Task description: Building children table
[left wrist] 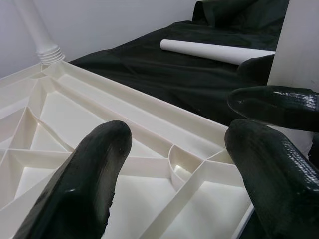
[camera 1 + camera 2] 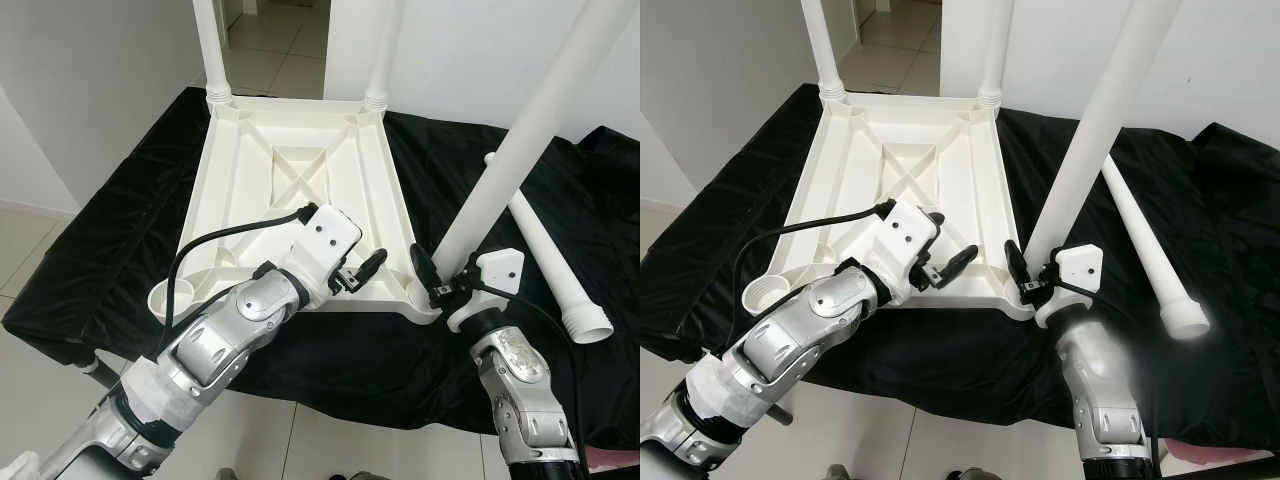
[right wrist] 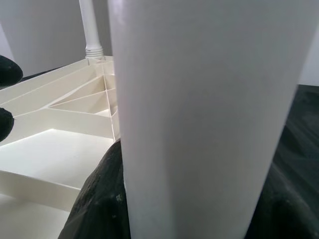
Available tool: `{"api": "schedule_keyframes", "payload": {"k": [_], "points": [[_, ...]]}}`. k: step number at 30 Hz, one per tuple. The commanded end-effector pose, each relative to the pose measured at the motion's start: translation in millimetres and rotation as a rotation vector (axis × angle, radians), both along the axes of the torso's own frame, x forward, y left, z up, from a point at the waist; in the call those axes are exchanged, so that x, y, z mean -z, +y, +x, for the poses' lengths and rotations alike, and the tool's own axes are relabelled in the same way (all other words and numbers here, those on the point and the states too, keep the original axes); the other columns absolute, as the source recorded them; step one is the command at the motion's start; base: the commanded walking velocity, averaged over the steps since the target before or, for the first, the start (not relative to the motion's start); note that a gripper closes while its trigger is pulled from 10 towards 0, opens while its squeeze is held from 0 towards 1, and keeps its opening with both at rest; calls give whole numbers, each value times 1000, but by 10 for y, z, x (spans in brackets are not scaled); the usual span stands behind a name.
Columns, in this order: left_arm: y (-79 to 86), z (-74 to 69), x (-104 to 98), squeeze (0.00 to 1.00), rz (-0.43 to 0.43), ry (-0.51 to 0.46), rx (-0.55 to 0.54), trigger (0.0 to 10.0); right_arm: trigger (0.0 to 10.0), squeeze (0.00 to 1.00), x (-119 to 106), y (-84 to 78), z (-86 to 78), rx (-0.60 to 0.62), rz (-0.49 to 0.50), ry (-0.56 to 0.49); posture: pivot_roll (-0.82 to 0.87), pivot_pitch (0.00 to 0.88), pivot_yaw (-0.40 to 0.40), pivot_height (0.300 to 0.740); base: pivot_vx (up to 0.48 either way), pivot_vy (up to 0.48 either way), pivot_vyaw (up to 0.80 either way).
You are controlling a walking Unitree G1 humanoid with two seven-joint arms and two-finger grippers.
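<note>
Tabletop (image 2: 300, 190) lies upside down on the black cloth (image 2: 120, 240), two legs already standing at its 12 o'clock corners. At 5 o'clock the right gripper (image 2: 440, 275) clamps a tilted leg (image 2: 520, 150) low, by its socket; the left gripper (image 2: 360, 272), fingers spread, hovers beside it. Hollow plastic looks light, stiff, slick: grip low.

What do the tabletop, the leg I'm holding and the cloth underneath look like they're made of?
Tabletop: probably moulded plastic, cream and slightly glossy; thin stiffening ribs cross its underside. Leg in the right end effector: likely the same plastic, a smooth white tube. Cloth: black fabric, creased with a soft sheen, possibly synthetic.
</note>
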State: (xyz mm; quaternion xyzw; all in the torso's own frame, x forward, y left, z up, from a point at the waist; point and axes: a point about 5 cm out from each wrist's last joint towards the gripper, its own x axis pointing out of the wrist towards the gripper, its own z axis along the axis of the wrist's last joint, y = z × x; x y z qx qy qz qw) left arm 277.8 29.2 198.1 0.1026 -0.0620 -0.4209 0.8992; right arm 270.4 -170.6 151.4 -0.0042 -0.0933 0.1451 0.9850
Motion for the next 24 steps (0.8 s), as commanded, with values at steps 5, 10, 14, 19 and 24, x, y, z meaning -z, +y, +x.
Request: {"api": "schedule_keyframes", "payload": {"k": [5,10,14,19,24], "points": [[-107,-166,22,0,65,31,292,10000,10000,0,209,158,-10,81,57,130,-12,118,-20,740,0,0,0],[-109,-172,24,0,65,32,295,10000,10000,0,143,249,-7,145,92,102,-11,117,-23,740,0,0,0],[-120,-186,32,0,65,34,301,10000,10000,0,72,383,-9,281,128,71,-8,109,-32,740,0,0,0],[-134,-195,40,0,65,36,306,10000,10000,0,51,437,2,371,150,71,-5,103,-38,740,0,0,0],[-139,-198,45,0,65,36,309,10000,10000,0,46,423,11,396,156,76,-6,96,-37,740,0,0,0]]}}
